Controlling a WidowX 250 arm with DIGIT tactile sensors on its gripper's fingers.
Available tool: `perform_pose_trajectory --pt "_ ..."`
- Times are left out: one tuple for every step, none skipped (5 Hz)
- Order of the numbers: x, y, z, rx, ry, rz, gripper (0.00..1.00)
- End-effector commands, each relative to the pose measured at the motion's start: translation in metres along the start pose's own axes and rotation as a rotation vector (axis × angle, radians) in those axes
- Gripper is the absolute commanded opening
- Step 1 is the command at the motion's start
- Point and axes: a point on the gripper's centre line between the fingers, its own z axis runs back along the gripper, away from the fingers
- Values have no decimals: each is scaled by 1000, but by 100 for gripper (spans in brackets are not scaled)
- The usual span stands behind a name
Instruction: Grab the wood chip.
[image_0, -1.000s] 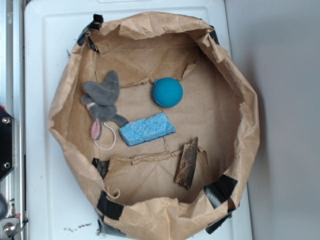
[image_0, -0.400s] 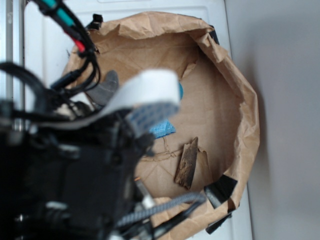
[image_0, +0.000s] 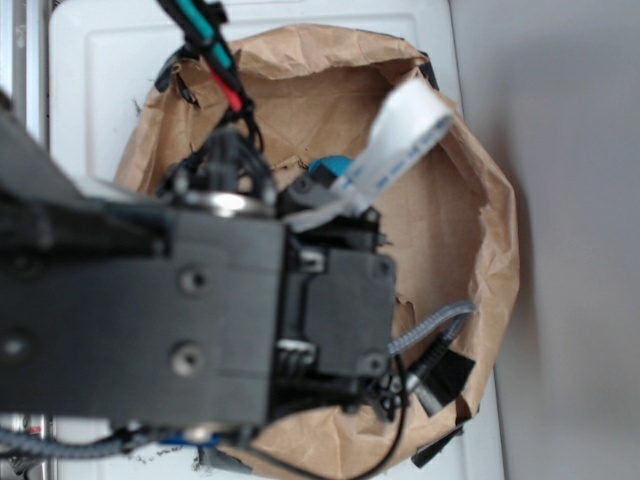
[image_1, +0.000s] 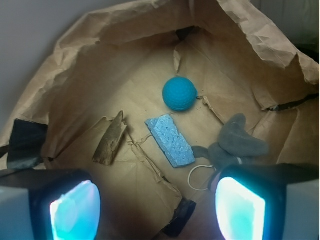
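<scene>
Brown and rough, the wood chip (image_1: 110, 139) lies flat on the paper bag (image_1: 85, 80) floor, left of the blue sponge (image_1: 170, 140) and ball (image_1: 179, 93), touching a torn paper flap (image_1: 142, 155). The gripper (image_1: 157, 207) hovers above, jaws spread wide and empty. Coming down off-line, a finger could pinch that flap or nudge the sponge, and so flat a sliver may well slip out.

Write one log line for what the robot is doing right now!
phase: approach | gripper: open, above bag | wood chip: on bag floor, untouched | blue sponge: beside it, apart
</scene>
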Motion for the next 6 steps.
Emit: perform_pose_trajectory --pt "13 2 15 -43 -38 23 100" --pt "23 -3 -31 23 -69 67 100" --pt "25 -12 -65 26 -86 5 100" --pt "21 -13 -86 64 -121 -5 100" --pt "20 -21 -109 104 -128 21 100" --pt "23 -31 -121 50 -119 86 100"
